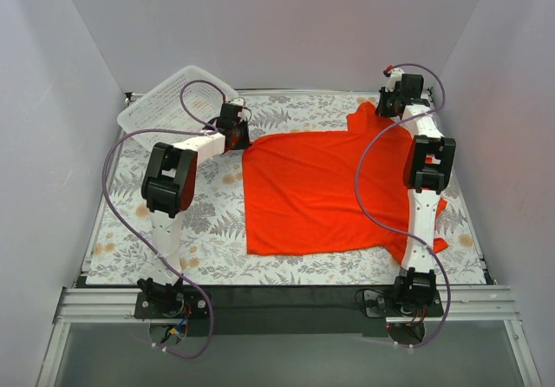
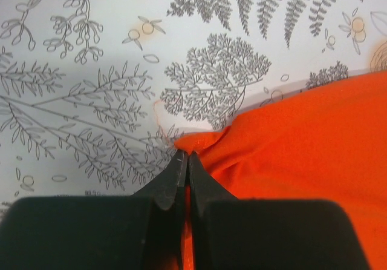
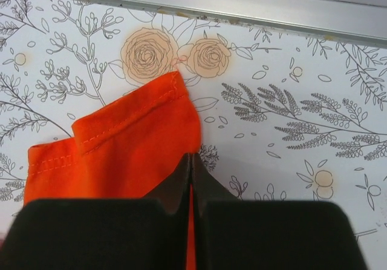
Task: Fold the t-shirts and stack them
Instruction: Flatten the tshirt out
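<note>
Plain white walls close in a counter (image 1: 208, 231) covered with a grey fern-and-rose print. My left fingers (image 2: 179, 164) are clenched tight on a corner of the plain bright orange-red short-sleeved t-shirt (image 2: 302, 137). A thin strip of fabric shows in the seam between them, and the cloth puckers where they bite. From above, that pinch sits at the shirt's far left corner.

My right fingers (image 3: 186, 167) are likewise pressed together on orange fabric, gripping a stitched, hemmed flap that folds over itself just short of the counter's metal far rail. From above, this is the bunched piece at the shirt's far right.

Between the two grips the t-shirt lies spread mostly flat across the middle and right of the counter, its right side running under my right arm.

A white plastic lattice basket (image 1: 169, 101) sits tilted in the far left corner, just behind my left wrist.
</note>
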Motion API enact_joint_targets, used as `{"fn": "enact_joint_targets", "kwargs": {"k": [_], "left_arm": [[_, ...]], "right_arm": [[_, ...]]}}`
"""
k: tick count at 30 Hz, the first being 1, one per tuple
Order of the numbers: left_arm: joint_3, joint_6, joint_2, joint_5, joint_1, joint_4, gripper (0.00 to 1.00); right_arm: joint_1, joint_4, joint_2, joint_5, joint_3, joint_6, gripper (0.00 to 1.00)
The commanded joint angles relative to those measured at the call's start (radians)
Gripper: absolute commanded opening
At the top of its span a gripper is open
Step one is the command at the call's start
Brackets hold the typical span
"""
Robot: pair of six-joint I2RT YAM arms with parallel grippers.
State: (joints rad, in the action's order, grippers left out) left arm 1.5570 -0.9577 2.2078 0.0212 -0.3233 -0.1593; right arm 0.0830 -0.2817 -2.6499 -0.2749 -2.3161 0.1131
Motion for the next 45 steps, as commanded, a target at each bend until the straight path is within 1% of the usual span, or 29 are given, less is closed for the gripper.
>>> {"fn": "enact_joint_targets", "kwargs": {"k": [1, 5, 6, 8, 10, 14, 15, 16, 18, 19, 20, 24, 31, 38, 45], "left_arm": [[-0.040, 0.002, -0.100, -0.003, 0.000, -0.037, 0.00], [-0.067, -0.004, -0.131, -0.020, 0.000, -0.036, 0.00], [-0.080, -0.009, -0.135, -0.020, 0.000, -0.036, 0.00], [-0.094, -0.012, -0.148, -0.020, 0.000, -0.032, 0.00], [-0.113, -0.013, -0.161, -0.062, 0.000, -0.029, 0.00], [-0.143, -0.016, -0.181, -0.076, 0.000, -0.026, 0.00], [-0.146, -0.015, -0.183, -0.076, 0.000, -0.029, 0.00], [-0.150, -0.016, -0.186, -0.076, 0.000, -0.028, 0.00], [-0.149, -0.016, -0.186, -0.076, 0.000, -0.026, 0.00], [-0.147, -0.015, -0.184, -0.078, 0.000, -0.026, 0.00], [-0.146, -0.015, -0.184, -0.078, 0.000, -0.028, 0.00], [-0.146, -0.013, -0.180, -0.076, 0.000, -0.026, 0.00], [-0.140, -0.012, -0.174, -0.084, 0.000, -0.026, 0.00], [-0.132, -0.012, -0.169, -0.087, 0.000, -0.026, 0.00], [-0.127, -0.012, -0.163, -0.095, 0.000, -0.026, 0.00]], "right_arm": [[0.003, -0.063, 0.106, -0.014, 0.070, 0.049, 0.01], [0.029, -0.077, 0.217, -0.044, 0.223, 0.097, 0.01], [0.037, -0.077, 0.263, -0.052, 0.288, 0.106, 0.01], [0.058, -0.077, 0.301, -0.076, 0.348, 0.137, 0.01], [0.067, -0.080, 0.343, -0.092, 0.417, 0.157, 0.01], [0.078, -0.100, 0.367, -0.119, 0.465, 0.198, 0.01], [0.080, -0.100, 0.363, -0.124, 0.460, 0.195, 0.02], [0.084, -0.100, 0.360, -0.127, 0.451, 0.189, 0.14], [0.096, -0.100, 0.341, -0.138, 0.403, 0.157, 0.22], [0.104, -0.100, 0.335, -0.139, 0.380, 0.145, 0.30], [0.107, -0.100, 0.329, -0.145, 0.345, 0.137, 0.33], [0.126, -0.103, 0.291, -0.164, 0.258, 0.086, 0.37], [0.129, -0.135, 0.199, -0.170, 0.120, 0.030, 0.38], [0.127, -0.145, 0.139, -0.124, 0.112, 0.020, 0.40], [0.127, -0.162, 0.116, -0.092, 0.106, 0.040, 0.40]]}}
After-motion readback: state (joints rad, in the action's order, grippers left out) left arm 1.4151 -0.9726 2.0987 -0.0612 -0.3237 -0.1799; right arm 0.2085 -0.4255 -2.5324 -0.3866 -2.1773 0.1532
